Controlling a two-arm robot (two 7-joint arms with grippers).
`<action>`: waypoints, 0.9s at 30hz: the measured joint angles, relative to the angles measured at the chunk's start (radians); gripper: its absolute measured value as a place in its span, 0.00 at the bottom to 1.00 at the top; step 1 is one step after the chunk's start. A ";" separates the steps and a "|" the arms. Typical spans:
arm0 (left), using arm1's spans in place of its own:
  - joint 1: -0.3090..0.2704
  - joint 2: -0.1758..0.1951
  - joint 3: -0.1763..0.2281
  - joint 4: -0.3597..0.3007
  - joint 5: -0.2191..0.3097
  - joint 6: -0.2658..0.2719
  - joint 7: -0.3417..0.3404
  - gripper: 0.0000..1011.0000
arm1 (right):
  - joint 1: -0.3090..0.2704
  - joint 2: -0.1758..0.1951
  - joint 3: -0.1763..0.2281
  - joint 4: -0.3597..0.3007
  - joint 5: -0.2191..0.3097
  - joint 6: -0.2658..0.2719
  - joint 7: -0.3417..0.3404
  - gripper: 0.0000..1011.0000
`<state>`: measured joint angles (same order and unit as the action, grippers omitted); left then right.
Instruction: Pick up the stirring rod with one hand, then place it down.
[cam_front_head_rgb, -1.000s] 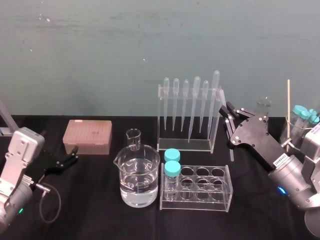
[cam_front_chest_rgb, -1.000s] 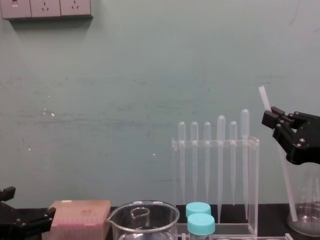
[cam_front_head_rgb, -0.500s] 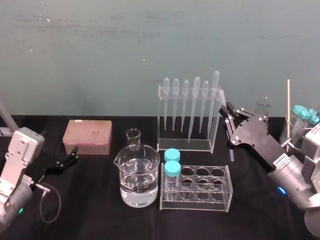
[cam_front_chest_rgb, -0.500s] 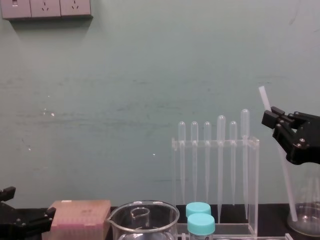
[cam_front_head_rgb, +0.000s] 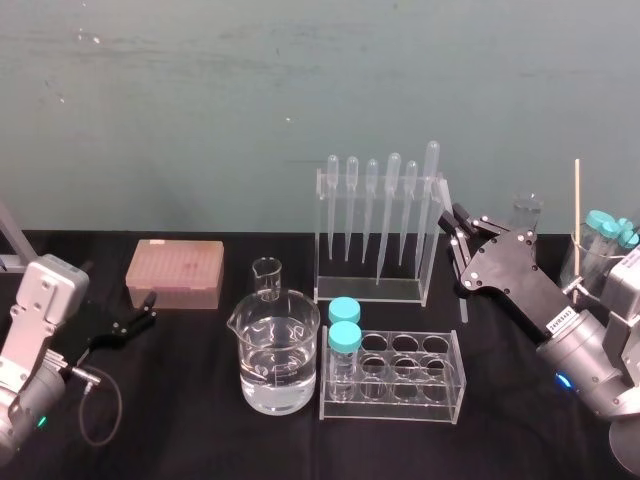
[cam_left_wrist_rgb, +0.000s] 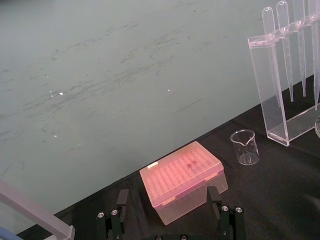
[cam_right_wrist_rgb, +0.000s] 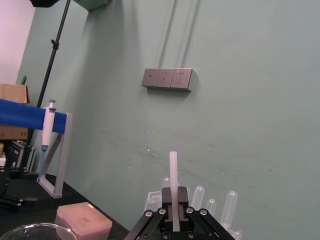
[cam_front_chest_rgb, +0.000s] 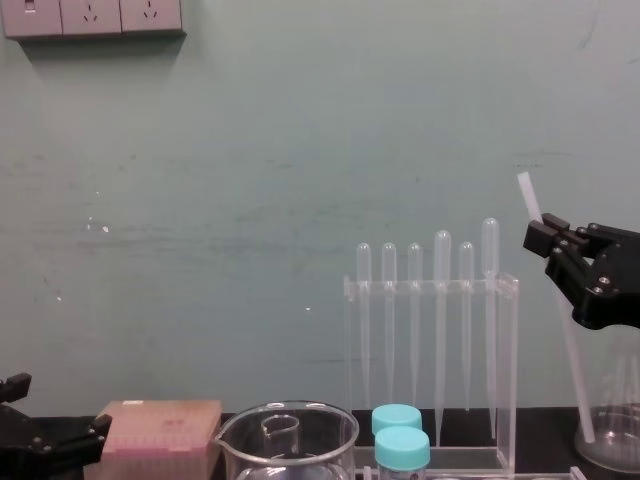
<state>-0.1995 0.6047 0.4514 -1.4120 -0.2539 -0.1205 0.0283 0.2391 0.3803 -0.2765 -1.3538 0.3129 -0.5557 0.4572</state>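
The stirring rod (cam_front_head_rgb: 462, 305) is a thin whitish stick standing steeply, just right of the pipette rack (cam_front_head_rgb: 378, 225). My right gripper (cam_front_head_rgb: 456, 228) is shut on it near its upper part. The chest view shows the rod (cam_front_chest_rgb: 572, 360) leaning from above the right gripper (cam_front_chest_rgb: 545, 236) down toward the table beside a glass flask (cam_front_chest_rgb: 612, 420). In the right wrist view the rod's top (cam_right_wrist_rgb: 173, 167) sticks out past the closed right gripper (cam_right_wrist_rgb: 174, 197). Whether its lower end touches the table I cannot tell. My left gripper (cam_front_head_rgb: 143, 310) rests open, low at the left.
A water-filled beaker (cam_front_head_rgb: 277, 350), a small beaker (cam_front_head_rgb: 267, 277) and a tube rack (cam_front_head_rgb: 395, 375) with two blue-capped tubes occupy the middle. A pink tip box (cam_front_head_rgb: 175, 272) lies at the left. At the far right a jar (cam_front_head_rgb: 590, 255) holds capped tubes and a wooden stick.
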 joint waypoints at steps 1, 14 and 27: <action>0.000 0.000 0.000 0.000 0.000 0.000 0.000 0.99 | 0.000 0.000 0.000 0.000 0.000 0.000 0.000 0.06; 0.000 0.000 0.000 0.000 0.000 0.000 0.000 0.99 | 0.000 0.000 0.000 0.000 0.000 0.000 0.000 0.06; 0.000 0.000 0.000 0.000 0.000 0.000 0.000 0.99 | 0.000 0.000 0.000 0.000 0.000 0.000 0.000 0.06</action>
<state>-0.1996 0.6047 0.4513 -1.4120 -0.2539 -0.1205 0.0283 0.2391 0.3803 -0.2765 -1.3538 0.3129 -0.5557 0.4572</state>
